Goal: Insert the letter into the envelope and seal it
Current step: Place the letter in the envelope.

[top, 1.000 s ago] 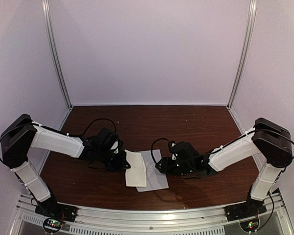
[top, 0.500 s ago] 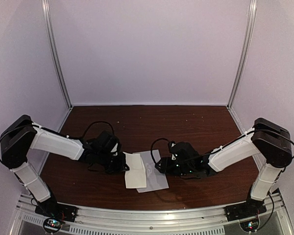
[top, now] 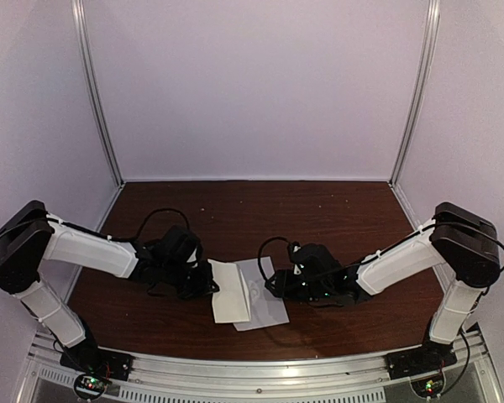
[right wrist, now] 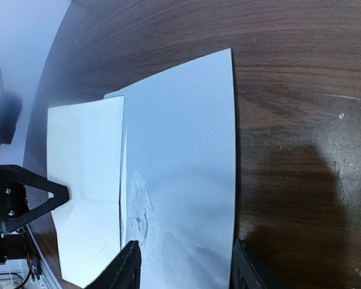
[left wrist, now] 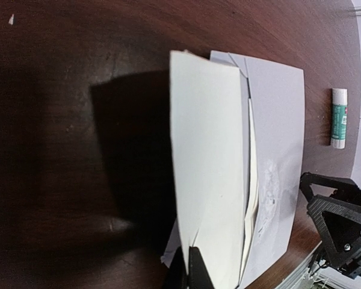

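Left fingers (left wrist: 195, 272) pinch shut on the letter (left wrist: 207, 156); right fingers (right wrist: 126, 271) stand part-open over the envelope (right wrist: 186, 138).

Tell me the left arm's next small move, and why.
Probably nudge the letter a little sideways toward the envelope. The left pincer is shut on the letter's edge, and most of the sheet lies beside the envelope, only one long edge overlapping it. The right pincer stands open astride the envelope's edge, not clamping it, so push gently.
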Controlling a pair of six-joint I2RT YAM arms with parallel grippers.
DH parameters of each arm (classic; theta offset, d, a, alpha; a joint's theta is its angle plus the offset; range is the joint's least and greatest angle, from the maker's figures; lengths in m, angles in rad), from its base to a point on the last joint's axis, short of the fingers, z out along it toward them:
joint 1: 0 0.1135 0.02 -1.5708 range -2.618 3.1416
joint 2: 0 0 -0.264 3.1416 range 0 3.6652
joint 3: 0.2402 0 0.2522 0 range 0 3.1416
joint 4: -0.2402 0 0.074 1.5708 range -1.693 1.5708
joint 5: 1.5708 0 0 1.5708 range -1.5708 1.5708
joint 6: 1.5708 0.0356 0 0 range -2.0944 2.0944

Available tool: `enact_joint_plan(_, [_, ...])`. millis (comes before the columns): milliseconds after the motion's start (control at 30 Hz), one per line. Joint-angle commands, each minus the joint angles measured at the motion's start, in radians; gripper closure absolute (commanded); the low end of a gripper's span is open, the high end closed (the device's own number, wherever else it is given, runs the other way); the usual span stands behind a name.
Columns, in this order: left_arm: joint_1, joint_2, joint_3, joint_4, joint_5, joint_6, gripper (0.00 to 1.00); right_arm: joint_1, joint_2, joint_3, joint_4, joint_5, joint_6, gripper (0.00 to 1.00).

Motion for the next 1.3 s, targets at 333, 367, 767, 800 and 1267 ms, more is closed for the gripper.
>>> enact_joint_plan(333, [-0.022,-0.014,-0.023,0.087,0.029,-0.043,1.00,0.010,0.041,-0.014,-0.055,-0.015,0.013,0.47])
enact_joint_plan(367, [-0.025,-0.015,-0.024,0.087,0.027,-0.047,1.00,0.010,0.041,-0.014,-0.055,-0.015,0.012,0.47])
enact_joint_plan(767, [-0.032,-0.014,-0.033,0.108,0.033,-0.066,1.00,0.012,0.042,-0.016,-0.055,-0.015,0.012,0.47])
enact_joint_plan(800, [-0.032,-0.015,-0.034,0.108,0.033,-0.068,1.00,0.012,0.042,-0.016,-0.055,-0.014,0.012,0.47])
enact_joint_plan(1267, [-0.032,-0.001,-0.033,0.131,0.047,-0.064,1.00,0.016,0.044,-0.015,-0.021,-0.042,0.000,0.47])
